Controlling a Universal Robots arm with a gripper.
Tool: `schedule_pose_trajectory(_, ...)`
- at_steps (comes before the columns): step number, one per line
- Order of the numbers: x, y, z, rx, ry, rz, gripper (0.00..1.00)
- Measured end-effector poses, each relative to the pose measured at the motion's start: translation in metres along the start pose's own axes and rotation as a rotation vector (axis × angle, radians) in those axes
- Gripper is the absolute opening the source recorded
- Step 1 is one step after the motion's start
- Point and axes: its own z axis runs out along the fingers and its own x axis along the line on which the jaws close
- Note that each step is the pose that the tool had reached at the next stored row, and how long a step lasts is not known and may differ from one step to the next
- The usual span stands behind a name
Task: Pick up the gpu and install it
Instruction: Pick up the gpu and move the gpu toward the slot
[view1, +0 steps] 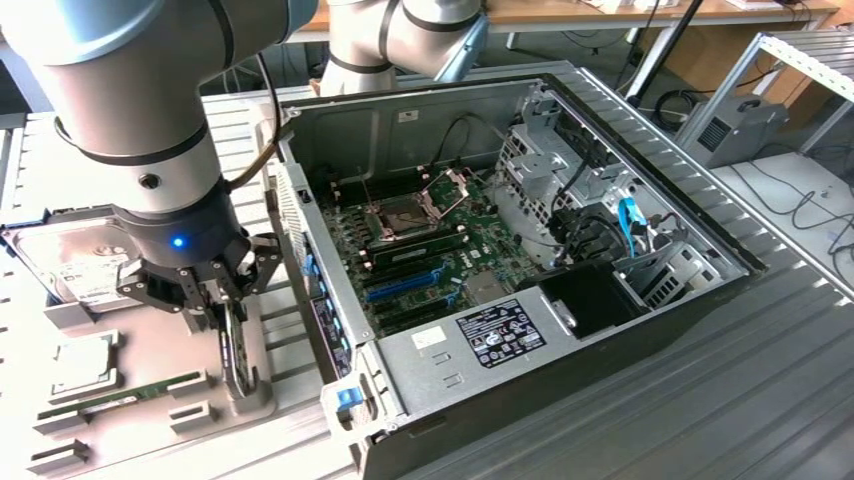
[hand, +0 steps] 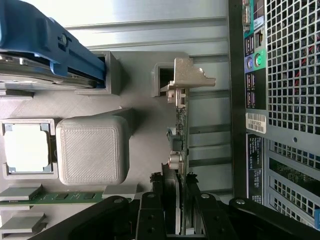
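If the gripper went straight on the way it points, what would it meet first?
The gpu, standing on edge in the grey holder directly under the gripper. The gripper seems level with the card's upper edge, though depth is hard to judge.

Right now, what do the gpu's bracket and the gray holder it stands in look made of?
The gpu bracket: probably bare sheet metal, dull silver, thin with bent tabs. The gray holder: likely 3D-printed plastic, matte, with a fine crosshatch print texture on its block.
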Motion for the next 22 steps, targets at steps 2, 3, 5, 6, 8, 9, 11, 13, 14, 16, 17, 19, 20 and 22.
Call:
schedule_pose_trajectory(2,0.0000,0.0000,0.0000,0.0000,0.0000,0.000,0.29)
schedule_pose_trajectory(3,0.0000,0.0000,0.0000,0.0000,-0.0001,0.000,0.29)
schedule_pose_trajectory(5,0.0000,0.0000,0.0000,0.0000,0.0000,0.000,0.29)
schedule_pose_trajectory(6,0.0000,0.0000,0.0000,0.0000,-0.0001,0.000,0.29)
schedule_pose_trajectory(8,0.0000,0.0000,-0.0002,-0.0002,-0.0002,0.000,0.29)
schedule_pose_trajectory(9,-0.0001,0.0000,-0.0007,-0.0004,-0.0004,0.000,0.29)
schedule_pose_trajectory(11,-0.0001,-0.0001,-0.0020,-0.0001,-0.0001,0.000,0.29)
schedule_pose_trajectory(13,-0.0001,-0.0001,-0.0029,-0.0001,-0.0002,0.000,0.29)
schedule_pose_trajectory(14,-0.0001,-0.0002,-0.0035,-0.0001,-0.0002,0.000,0.29)
schedule_pose_trajectory(16,-0.0002,-0.0002,-0.0041,-0.0001,-0.0002,0.000,0.29)
schedule_pose_trajectory(17,-0.0001,-0.0001,-0.0044,-0.0001,-0.0002,0.000,0.29)
schedule_pose_trajectory(19,-0.0002,-0.0001,-0.0047,-0.0001,-0.0001,0.000,0.29)
schedule_pose_trajectory(20,-0.0002,-0.0001,-0.0047,-0.0001,-0.0001,0.000,0.29)
schedule_pose_trajectory(22,-0.0002,-0.0001,-0.0050,-0.0001,-0.0001,0.000,0.29)
